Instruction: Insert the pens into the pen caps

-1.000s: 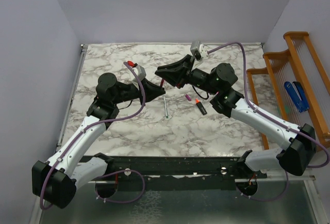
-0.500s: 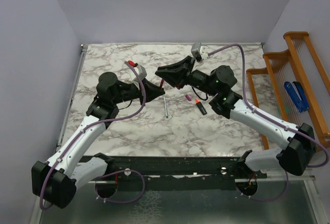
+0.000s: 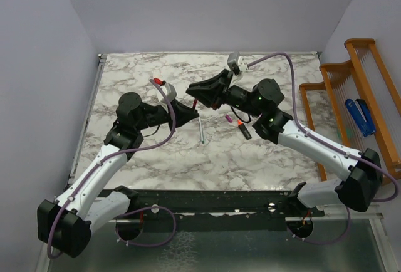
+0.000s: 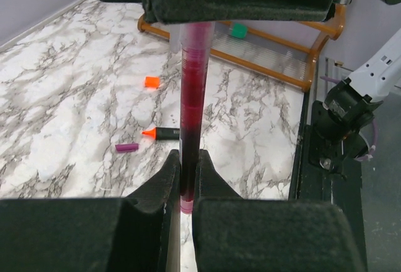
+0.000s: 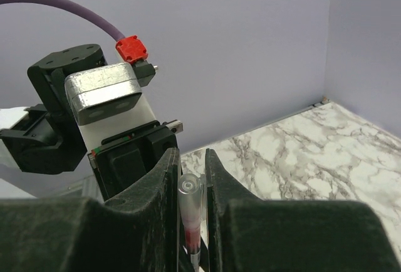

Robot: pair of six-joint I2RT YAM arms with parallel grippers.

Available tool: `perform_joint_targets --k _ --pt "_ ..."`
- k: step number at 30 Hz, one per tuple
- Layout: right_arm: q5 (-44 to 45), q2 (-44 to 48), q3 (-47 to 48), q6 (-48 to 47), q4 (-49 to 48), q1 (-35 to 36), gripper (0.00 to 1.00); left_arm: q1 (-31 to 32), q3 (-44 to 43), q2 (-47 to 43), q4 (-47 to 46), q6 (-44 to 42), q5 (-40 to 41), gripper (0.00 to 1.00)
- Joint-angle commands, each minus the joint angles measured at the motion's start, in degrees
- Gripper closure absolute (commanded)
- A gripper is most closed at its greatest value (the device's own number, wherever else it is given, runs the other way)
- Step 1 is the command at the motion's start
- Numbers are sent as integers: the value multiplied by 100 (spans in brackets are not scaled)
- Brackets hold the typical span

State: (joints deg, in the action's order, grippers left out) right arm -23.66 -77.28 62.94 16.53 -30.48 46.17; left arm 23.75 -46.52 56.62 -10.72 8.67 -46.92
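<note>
Right tool (image 3: 192, 90) has crept toward 9 o'clock over the last second, and its wrist camera moved with it. Left tool (image 3: 192, 113) nudged slightly toward 6. Both were already nose to nose a second ago, so I read this as fine alignment, not a new grasp.

Red-pink pen (image 4: 191, 96) is in the air over the middle of the worktop (image 3: 131, 74), bridging the two tools. Left tool is pressed onto one end, right tool is pinching the translucent other end. Can't tell if that clear tip is a cap or the pen's own end.

Nothing on the worktop has shifted:
- Silver-grey pen (image 3: 202, 131) at 6 o'clock of the tools.
- Magenta cap (image 3: 229, 118) and black marker (image 3: 244, 130) at 4 o'clock, just apart from each other.
- Orange cap (image 4: 151, 82) loose, beyond the marker in the left wrist view.

My read: both loose caps are unfilled, so capping isn't done yet.
</note>
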Motion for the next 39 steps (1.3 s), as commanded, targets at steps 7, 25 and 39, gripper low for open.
perform_joint_targets --k 7,25,39 --pt "-775 -398 326 44 2545 362 95 -85 363 -688 -1672 139 861 100" --pt "458 347 1086 -431 2747 165 33 -96 1053 180 -1355 294 1030 100" --pt "1996 1944 136 -695 3816 133 17 -186 -344 1380 2548 447 3631 100"
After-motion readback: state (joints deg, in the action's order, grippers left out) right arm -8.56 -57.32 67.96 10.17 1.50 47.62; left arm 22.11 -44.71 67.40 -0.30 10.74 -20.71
